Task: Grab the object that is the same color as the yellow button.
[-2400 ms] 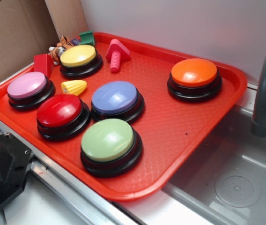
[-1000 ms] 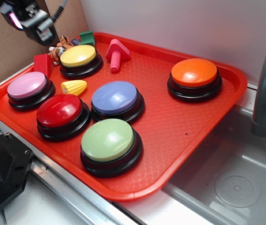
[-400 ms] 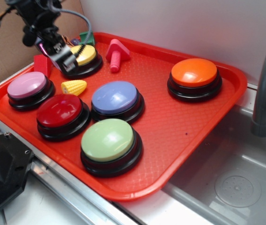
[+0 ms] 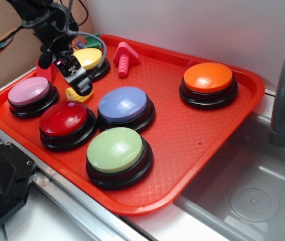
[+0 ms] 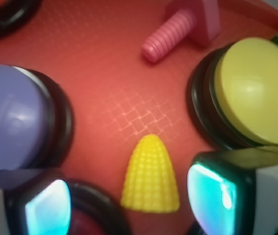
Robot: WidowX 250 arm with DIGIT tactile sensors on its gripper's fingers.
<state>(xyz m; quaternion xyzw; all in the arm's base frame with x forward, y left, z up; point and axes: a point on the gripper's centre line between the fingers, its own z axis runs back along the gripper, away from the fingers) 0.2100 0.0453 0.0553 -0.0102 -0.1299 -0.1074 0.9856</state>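
A small yellow toy corn cob (image 5: 150, 176) lies on the red tray (image 4: 182, 125), mostly hidden behind my gripper in the exterior view (image 4: 73, 94). My gripper (image 4: 77, 80) hangs low over it, open; in the wrist view (image 5: 129, 200) its two fingers stand either side of the cob with gaps, not touching it. The yellow button (image 4: 90, 58) with a black base sits just behind the gripper, and shows at the right of the wrist view (image 5: 254, 90).
Close around the cob are the pink button (image 4: 29, 91), red button (image 4: 64, 119) and blue button (image 4: 124, 104). A pale green button (image 4: 116, 149), orange button (image 4: 208, 78), pink toy bolt (image 4: 124, 57) and red block (image 4: 44, 70) share the tray. A sink (image 4: 253, 196) lies right.
The arm has come in from the upper left and moved down and right, from beside the yellow button to directly over the corn cob. Nothing on the tray has moved.
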